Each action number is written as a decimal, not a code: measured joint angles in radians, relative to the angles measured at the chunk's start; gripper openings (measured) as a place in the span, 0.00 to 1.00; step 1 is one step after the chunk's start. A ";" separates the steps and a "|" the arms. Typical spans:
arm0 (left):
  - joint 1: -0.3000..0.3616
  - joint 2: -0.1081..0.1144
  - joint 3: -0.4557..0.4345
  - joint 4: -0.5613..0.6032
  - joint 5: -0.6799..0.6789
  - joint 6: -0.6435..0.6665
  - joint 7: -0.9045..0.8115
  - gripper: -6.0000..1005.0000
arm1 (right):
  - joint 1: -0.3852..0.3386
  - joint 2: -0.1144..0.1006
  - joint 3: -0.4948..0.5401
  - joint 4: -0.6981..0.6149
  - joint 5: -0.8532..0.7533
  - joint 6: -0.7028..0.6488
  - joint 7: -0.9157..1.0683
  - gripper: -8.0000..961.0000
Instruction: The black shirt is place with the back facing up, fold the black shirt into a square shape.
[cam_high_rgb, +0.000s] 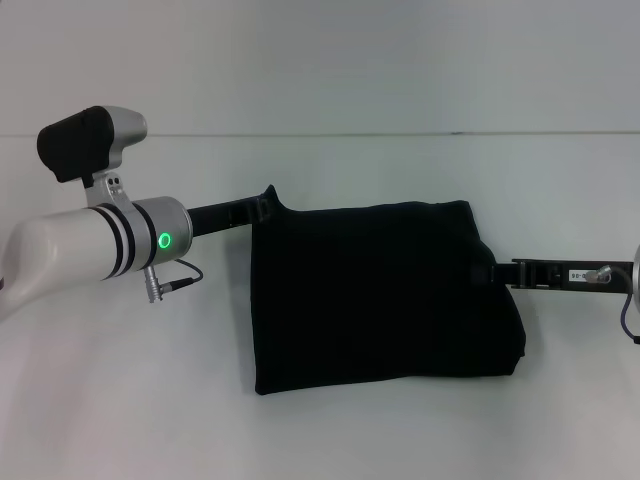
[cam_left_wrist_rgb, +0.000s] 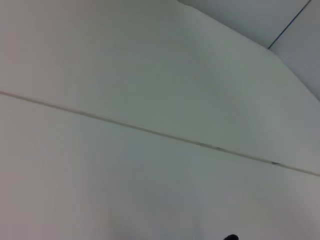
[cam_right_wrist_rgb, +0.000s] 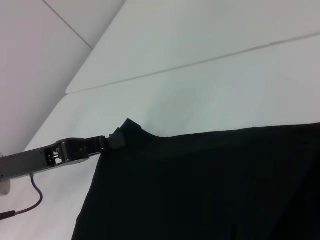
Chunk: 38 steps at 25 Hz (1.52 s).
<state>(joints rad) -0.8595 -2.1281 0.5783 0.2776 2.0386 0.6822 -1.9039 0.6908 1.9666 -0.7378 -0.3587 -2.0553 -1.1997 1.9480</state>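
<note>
The black shirt lies flat in the middle of the white worktop, already doubled into a roughly rectangular block somewhat wider than it is deep; no lettering shows on the face we see. We judge it to be light, limp cloth that will sag, drag and crease rather than hold a line, so it should be taken at corners and hems, where a thin pinch gathers all the layers, and carried low so the fold does not slide apart. Our left claw sits at the far left corner, where a small peak of fabric rises against it; in the right wrist view that left claw appears clamped together on this corner of the shirt. Our right claw meets the right edge at about mid height, its tip buried in the dark cloth, so we cannot tell whether it is apart or together. The left wrist view shows only bare worktop. To reach a square, we judge the long side needs one more fold across.
</note>
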 joint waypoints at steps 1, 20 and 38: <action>0.000 0.000 0.000 0.000 0.000 0.000 0.000 0.06 | -0.002 -0.001 0.000 0.000 0.000 0.000 0.001 0.04; -0.007 0.005 0.000 0.016 0.000 0.003 -0.002 0.06 | -0.068 0.027 0.088 -0.114 0.001 -0.033 -0.087 0.24; -0.039 0.026 0.000 0.017 0.004 0.023 -0.003 0.06 | -0.064 0.018 0.187 -0.132 0.001 -0.051 -0.124 0.89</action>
<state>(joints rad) -0.8983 -2.1018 0.5783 0.2945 2.0421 0.7048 -1.9068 0.6273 1.9851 -0.5507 -0.4908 -2.0539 -1.2511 1.8240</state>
